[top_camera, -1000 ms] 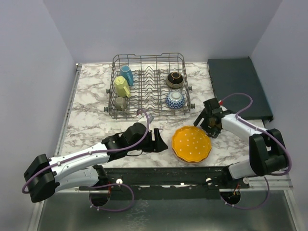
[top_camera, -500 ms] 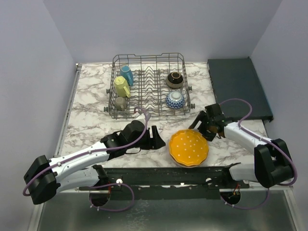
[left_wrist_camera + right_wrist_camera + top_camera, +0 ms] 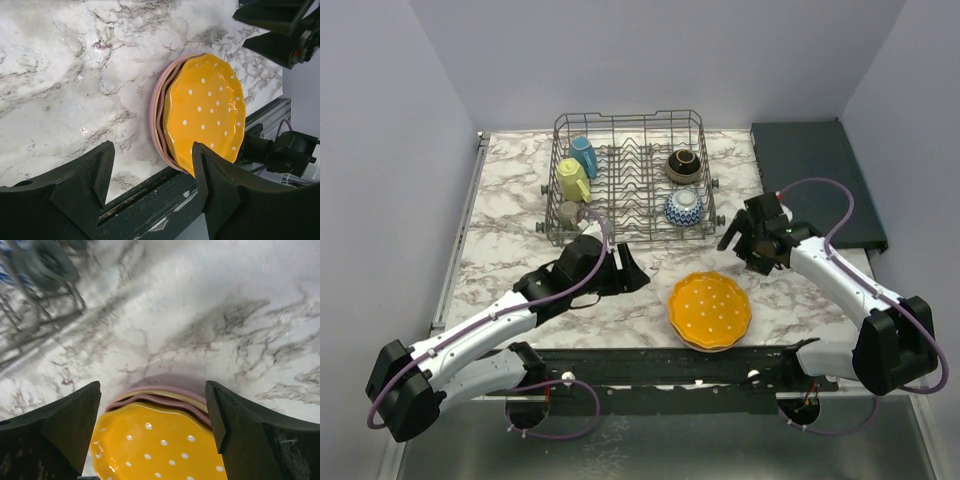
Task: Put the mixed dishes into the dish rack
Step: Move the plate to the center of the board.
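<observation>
Currently, both arms are over the marble table (image 3: 510,262) with nothing gripped. The left gripper (image 3: 632,272) has its fingers (image 3: 85,192) spread wide and empty; the right gripper (image 3: 745,245) likewise has its fingers (image 3: 55,422) parted with nothing between them. 1 orange white-dotted plate (image 3: 711,308) lies on top of a stack of pink plates (image 3: 156,107) at the near edge of the table, not in the rack. The orange plate sits on the stack, with the pink rims showing beneath it. In the left wrist view the stack lies ahead of the fingertips, apart from them and closer to the finger on the right of that view. In the right wrist view the stack lies just ahead of the gap between the fingers and below it; contact is not seen. The dish rack (image 3: 625,114) stands beyond both grippers, close behind the left fingers and off to the left of the right fingers. It holds 1 blue mug (image 3: 583,155), 1 yellow-green mug (image 3: 573,180) and 1 small grey cup (image 3: 569,213) in its left column, and 1 dark brown bowl (image 3: 683,165) and 1 blue-white bowl (image 3: 684,207) on its right side. A dark flat tray (image 3: 815,180) lies to the right of the rack, behind the right gripper.
</observation>
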Controlling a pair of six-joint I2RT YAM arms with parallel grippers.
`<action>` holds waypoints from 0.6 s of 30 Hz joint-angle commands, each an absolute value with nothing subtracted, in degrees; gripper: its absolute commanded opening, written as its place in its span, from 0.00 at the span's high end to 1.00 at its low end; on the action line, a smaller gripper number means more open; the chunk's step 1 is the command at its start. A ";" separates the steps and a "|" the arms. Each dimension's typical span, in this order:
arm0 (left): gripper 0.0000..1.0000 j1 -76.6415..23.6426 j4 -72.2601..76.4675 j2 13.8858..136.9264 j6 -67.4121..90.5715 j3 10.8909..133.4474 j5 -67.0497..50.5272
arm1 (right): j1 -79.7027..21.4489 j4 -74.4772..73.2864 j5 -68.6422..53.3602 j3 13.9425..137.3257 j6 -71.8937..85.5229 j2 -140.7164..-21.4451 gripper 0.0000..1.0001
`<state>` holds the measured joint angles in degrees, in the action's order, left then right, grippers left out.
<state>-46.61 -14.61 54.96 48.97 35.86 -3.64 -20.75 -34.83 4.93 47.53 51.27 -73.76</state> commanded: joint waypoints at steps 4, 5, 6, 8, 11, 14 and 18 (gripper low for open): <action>0.30 -43.13 -18.26 55.86 49.19 40.48 -2.57 | -21.00 -41.32 13.70 59.33 44.03 -74.65 0.08; 0.29 -42.70 -18.28 56.38 49.71 41.16 -1.57 | -20.96 -40.80 13.16 60.11 43.28 -74.79 0.08; 0.28 -42.40 -18.37 56.92 50.41 41.64 -0.72 | -20.99 -40.28 12.78 60.52 42.48 -74.76 0.08; 0.28 -41.64 -18.28 57.98 51.66 43.17 1.22 | -20.99 -38.77 11.88 60.73 40.76 -74.69 0.08; 0.27 -41.08 -18.41 60.32 53.25 46.02 3.35 | -20.98 -38.86 12.84 62.09 39.69 -75.15 0.07; 0.26 -40.83 -18.63 62.72 56.88 48.01 6.10 | -20.99 -39.86 13.96 63.92 38.93 -75.16 0.06; 0.24 -40.76 -18.54 65.97 61.26 50.78 8.60 | -21.01 -39.31 14.49 63.94 37.70 -73.72 0.05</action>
